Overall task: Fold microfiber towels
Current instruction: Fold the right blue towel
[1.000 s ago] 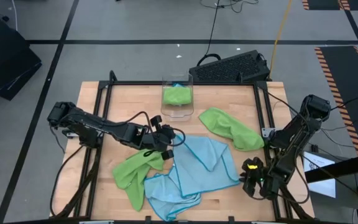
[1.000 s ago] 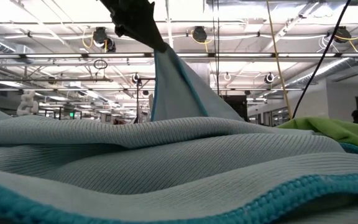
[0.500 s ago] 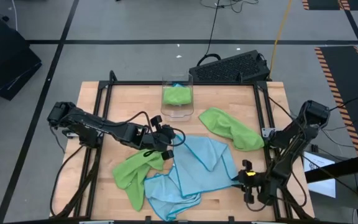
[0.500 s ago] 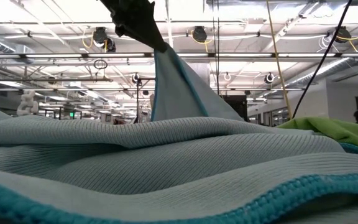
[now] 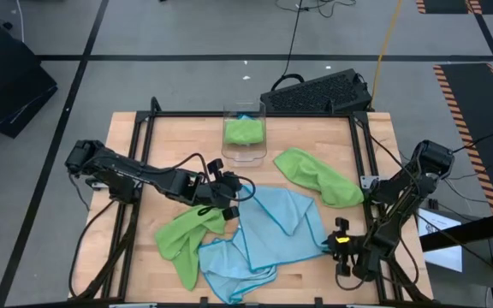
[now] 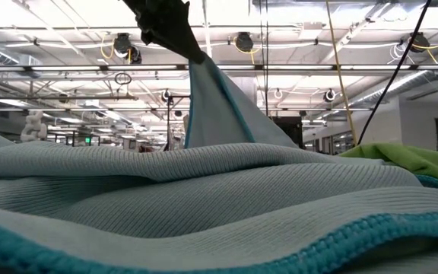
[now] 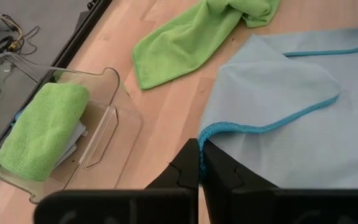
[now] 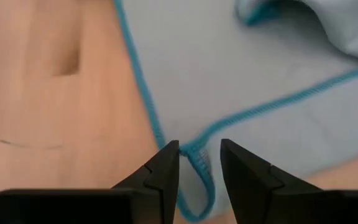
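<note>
You are at the start of a fold on the light blue towel (image 5: 276,224), which lies rumpled in the middle of the counter (image 5: 178,137) over a second blue towel (image 5: 229,272) nearer the front edge. Your left gripper (image 5: 229,190) has its jaws clamped tight on a corner of the blue towel's hem and lifts it off the wood; the low view shows that corner drawn up into a peak. Your right gripper (image 8: 199,163) sits low at the towel's opposite corner, jaws partly open with the teal hem between them, not yet pinched. The next move, as I judge it, asks you to close the right jaws on that corner, then raise both corners together so the towel hangs flat. One green towel (image 5: 187,235) lies crumpled just beside the blue ones on the left, another green towel (image 5: 319,178) lies toward the right, and a folded green towel (image 7: 39,130) rests in the clear bin (image 7: 107,121) at the back. No brand, label or writing can be read anywhere.
</note>
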`<state>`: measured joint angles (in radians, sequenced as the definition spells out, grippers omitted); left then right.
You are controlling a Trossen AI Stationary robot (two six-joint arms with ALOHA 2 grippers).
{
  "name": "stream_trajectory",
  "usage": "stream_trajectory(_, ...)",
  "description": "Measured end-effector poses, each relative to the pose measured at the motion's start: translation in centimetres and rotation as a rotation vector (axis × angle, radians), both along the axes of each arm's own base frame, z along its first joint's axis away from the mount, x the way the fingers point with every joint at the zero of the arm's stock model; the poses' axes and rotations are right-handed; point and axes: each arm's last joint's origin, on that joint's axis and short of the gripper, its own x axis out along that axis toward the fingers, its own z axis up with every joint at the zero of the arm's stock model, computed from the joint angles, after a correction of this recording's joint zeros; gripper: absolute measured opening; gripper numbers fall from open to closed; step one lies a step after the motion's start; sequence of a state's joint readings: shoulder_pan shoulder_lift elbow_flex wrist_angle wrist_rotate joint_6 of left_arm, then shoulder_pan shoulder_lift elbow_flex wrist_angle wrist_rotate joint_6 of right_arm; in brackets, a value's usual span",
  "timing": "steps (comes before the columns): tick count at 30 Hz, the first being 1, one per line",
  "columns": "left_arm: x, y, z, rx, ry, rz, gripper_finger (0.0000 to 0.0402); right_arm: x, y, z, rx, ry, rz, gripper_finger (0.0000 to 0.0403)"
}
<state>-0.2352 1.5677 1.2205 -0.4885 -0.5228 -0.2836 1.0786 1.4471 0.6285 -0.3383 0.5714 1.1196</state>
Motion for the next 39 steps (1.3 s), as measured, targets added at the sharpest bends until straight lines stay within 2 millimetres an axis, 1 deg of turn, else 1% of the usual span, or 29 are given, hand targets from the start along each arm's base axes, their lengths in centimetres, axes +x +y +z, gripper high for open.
stream_trajectory(5, 0.0, 0.0, 0.0, 0.0, 0.0, 0.0, 0.0004, -0.1, -0.3, -0.1, -0.021, 0.016, -0.013, 0.0112)
stream_trajectory(8, 0.0, 0.0, 0.0, 0.0, 0.0, 0.0, 0.0008, -0.2, -0.3, -0.1, -0.015, 0.016, -0.024, 0.0099)
stream_trajectory(10, 0.0, 0.0, 0.0, 0.0, 0.0, 0.0, 0.001, -0.2, -0.3, -0.1, 0.005, 0.015, -0.05, 0.0079)
stream_trajectory(14, 0.0, 0.0, 0.0, 0.0, 0.0, -0.001, 0.0004, -0.2, -0.3, -0.1, 0.042, 0.035, -0.083, 0.0016)
stream_trajectory(15, 0.0, 0.0, 0.0, 0.001, 0.001, -0.002, 0.0005, -0.3, -0.3, -0.1, 0.051, 0.048, -0.091, 0.0008)
stream_trajectory(18, -0.1, -0.1, -0.1, 0.007, 0.014, -0.009, 0.001, -0.8, -1.0, 0.3, 0.078, 0.095, -0.178, 0.0009)
stream_trajectory(22, -0.5, -0.5, -0.3, 0.004, 0.048, -0.011, 0.0004, -1.6, -2.2, 1.0, 0.089, 0.126, -0.287, 0.0002)
stream_trajectory(27, -0.7, -0.6, -0.5, -0.006, 0.06, 0.0, 0.0011, -2.4, -3.6, 1.6, 0.077, 0.182, -0.423, 0.0003)
stream_trajectory(30, -0.8, -0.6, -0.6, -0.012, 0.073, 0.013, 0.0007, -2.9, -3.8, 1.5, 0.099, 0.315, -0.48, 0.0003)
stream_trajectory(32, -0.9, -0.6, -0.6, -0.014, 0.079, 0.017, 0.0004, -3.0, -3.6, 1.4, 0.131, 0.37, -0.498, 0.0006)
stream_trajectory(35, -0.9, -0.5, -0.6, -0.014, 0.079, 0.018, 0.0009, -3.0, -3.4, 1.4, 0.165, 0.379, -0.516, 0.0018)
stream_trajectory(39, -0.9, -0.5, -0.6, -0.014, 0.079, 0.021, 0.0009, -3.1, -3.3, 1.4, 0.18, 0.408, -0.517, 0.0047)
